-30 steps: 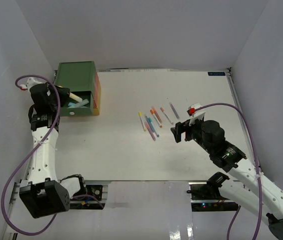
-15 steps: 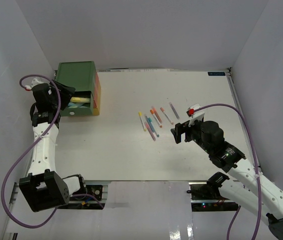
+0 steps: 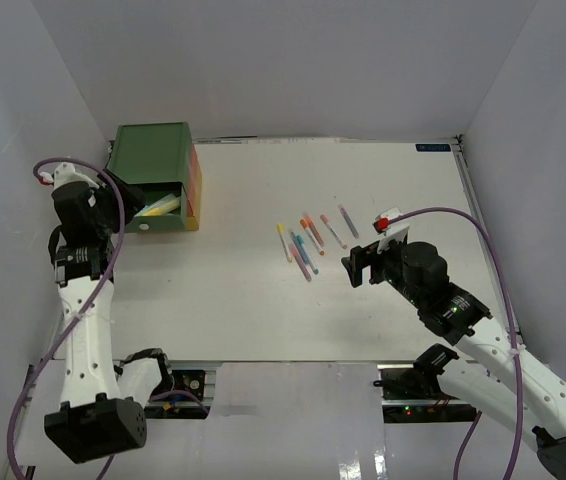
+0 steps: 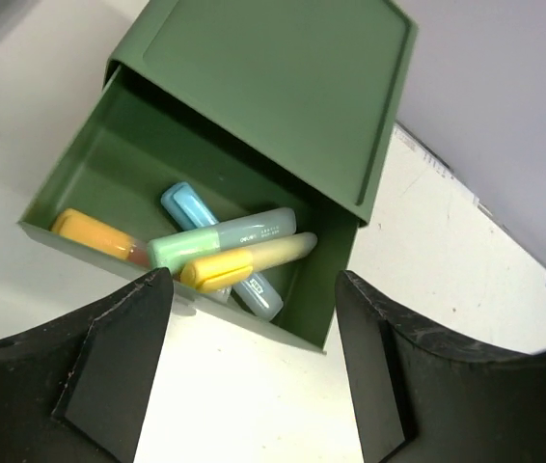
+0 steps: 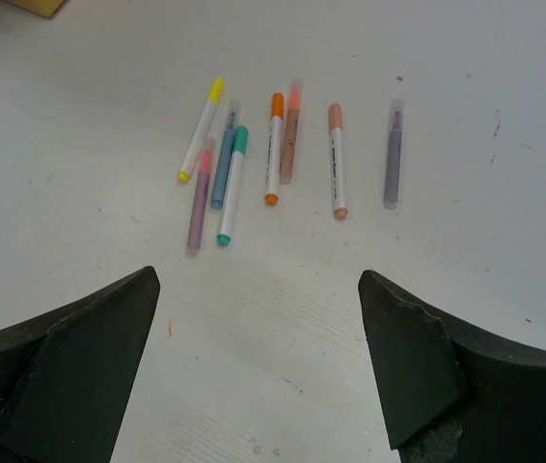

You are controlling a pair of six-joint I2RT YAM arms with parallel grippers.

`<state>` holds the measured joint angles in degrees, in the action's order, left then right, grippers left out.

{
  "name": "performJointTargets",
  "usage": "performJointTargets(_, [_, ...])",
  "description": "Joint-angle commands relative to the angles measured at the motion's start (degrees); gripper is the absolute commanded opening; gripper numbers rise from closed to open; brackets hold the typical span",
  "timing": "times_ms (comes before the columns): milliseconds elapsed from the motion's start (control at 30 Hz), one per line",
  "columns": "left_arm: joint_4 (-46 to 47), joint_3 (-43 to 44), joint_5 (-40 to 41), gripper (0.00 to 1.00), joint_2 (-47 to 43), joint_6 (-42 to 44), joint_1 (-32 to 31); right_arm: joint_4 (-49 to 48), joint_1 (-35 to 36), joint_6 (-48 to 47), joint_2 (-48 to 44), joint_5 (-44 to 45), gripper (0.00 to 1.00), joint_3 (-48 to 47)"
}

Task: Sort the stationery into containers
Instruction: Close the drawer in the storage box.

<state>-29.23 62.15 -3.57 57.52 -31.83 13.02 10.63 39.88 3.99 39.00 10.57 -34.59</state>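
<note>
The containers point(image 3: 153, 152) stand stacked at the back left, and the green top drawer point(image 4: 80, 183) is pulled out. In it lie a yellow highlighter point(image 4: 244, 262), a green one point(image 4: 220, 241), a blue one point(image 4: 188, 206) and an orange one point(image 4: 95, 233). My left gripper point(image 4: 252, 289) hovers open just in front of the drawer, holding nothing; in the top view the left gripper point(image 3: 111, 205) is left of the drawer. Several thin pens point(image 3: 308, 240) lie mid-table, among them a yellow pen point(image 5: 202, 130), an orange pen point(image 5: 273, 145) and a purple pen point(image 5: 393, 154). My right gripper point(image 5: 259, 280) hangs open and empty near them.
The orange and yellow lower drawers point(image 3: 195, 185) show only at the stack's right side. White walls enclose the table on three sides. A yellow corner point(image 5: 37, 5) of the stack shows at the right wrist view's top left.
My left gripper has opened and let go of the yellow highlighter, which now lies in the green drawer. The left arm has drawn back. The right arm has not moved.
</note>
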Motion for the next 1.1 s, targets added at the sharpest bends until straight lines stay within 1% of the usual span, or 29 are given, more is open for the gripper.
performJointTargets(0, [-3.4,-3.4,0.1,0.78,-6.5,7.8,0.3,-1.1,0.1,-0.8,-0.6,0.1,0.90,0.4])
performJointTargets(100, [-3.1,-7.4,-1.1,0.76,-10.4,9.9,-0.2,-1.1,0.0,-0.8,-0.4,-0.4,0.90,0.4])
performJointTargets(233, [-2.4,-10.7,0.0,0.72,-11.8,12.4,-1.2,-1.1,0.0,-0.8,-0.9,-1.0,0.90,0.6])
performJointTargets(400, [0.3,-13.4,0.1,0.71,-10.7,14.4,-1.8,-1.0,0.0,-0.7,-1.6,-1.1,0.90,0.8])
performJointTargets(700, [8.7,-17.2,-0.7,0.69,-8.0,16.4,-1.8,-1.3,0.0,-1.0,-1.3,-1.9,0.90,0.7])
performJointTargets(833, [12.1,-18.1,-1.0,0.63,-6.9,16.2,-1.8,-1.3,0.1,-1.0,-1.2,-1.9,0.90,0.7])
performJointTargets(1067, [13.7,-18.2,-2.1,0.60,-5.0,16.2,-1.8,-1.3,0.1,-1.3,-0.9,-1.7,0.90,0.7])
